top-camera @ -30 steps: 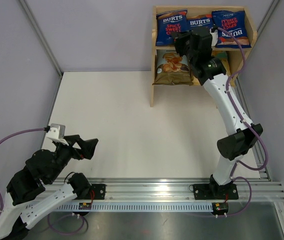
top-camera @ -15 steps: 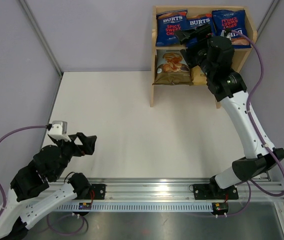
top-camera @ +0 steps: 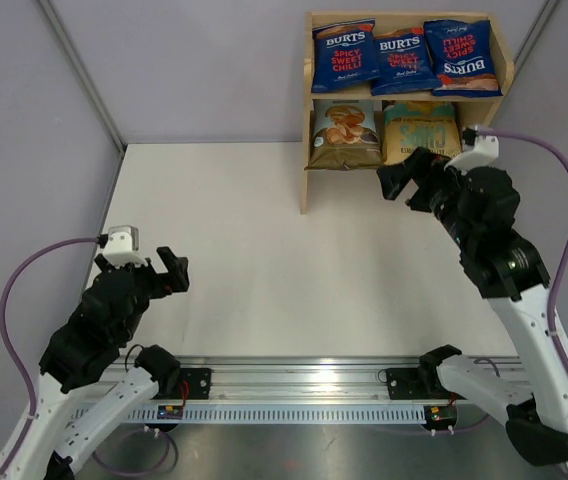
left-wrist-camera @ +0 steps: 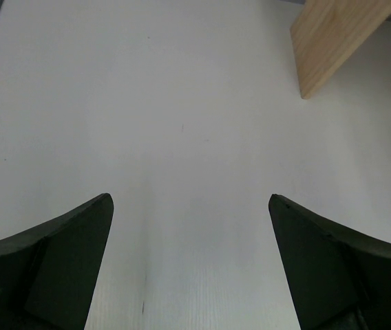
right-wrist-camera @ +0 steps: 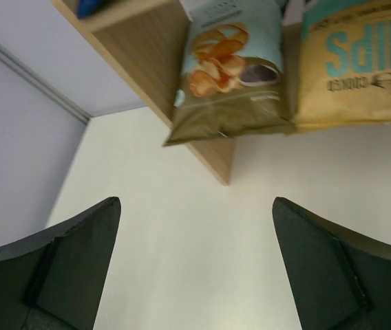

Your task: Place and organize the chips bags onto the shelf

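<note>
The shelf [top-camera: 307, 160] stands at the far right of the white surface [top-camera: 244, 240], w/ all 5 packets on it. Top tier: 3 dark blue BURTS bags [top-camera: 344, 55] in a row, the rightmost upside down. Lower tier: pale blue bag [top-camera: 345, 133] on the left, golden-yellow bag [top-camera: 419, 128] just beside it. The right hand [top-camera: 404, 178] hangs in front of the lower tier, fingers spread, holding nothing. The left hand [top-camera: 169, 275] is well apart, over the near-left surface, also spread & empty.
</note>
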Tool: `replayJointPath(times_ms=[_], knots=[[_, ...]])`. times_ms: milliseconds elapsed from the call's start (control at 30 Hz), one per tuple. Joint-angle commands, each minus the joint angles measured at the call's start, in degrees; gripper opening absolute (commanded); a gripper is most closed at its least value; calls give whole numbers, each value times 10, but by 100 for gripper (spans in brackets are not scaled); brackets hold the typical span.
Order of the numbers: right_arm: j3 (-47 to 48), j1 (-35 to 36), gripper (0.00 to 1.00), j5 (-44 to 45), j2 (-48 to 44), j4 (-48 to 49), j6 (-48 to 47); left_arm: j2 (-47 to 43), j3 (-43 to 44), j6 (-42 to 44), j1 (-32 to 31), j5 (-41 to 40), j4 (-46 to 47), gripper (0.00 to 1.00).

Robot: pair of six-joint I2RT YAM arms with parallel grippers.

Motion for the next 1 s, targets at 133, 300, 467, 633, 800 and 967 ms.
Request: replayJointPath(times_ms=[133,300,467,633,800,967], knots=[[-127,-2,100,109,-161,-108,-129,47,-13,58,176,158,78,99],[-180,-2,99,116,-241,-174,-118,46,-36,82,233,177,99,99],[-194,-1,99,129,-294,-213,-128,28,-70,86,234,196,111,99],[-218,-1,99,140,-332,-208,-142,11,-75,84,234,199,110,99],[-244,-3,100,164,-347,-176,-163,1,-75,88,234,204,115,99],[-252,-2,99,147,-348,-167,-157,-4,-75,89,234,206,115,99]])
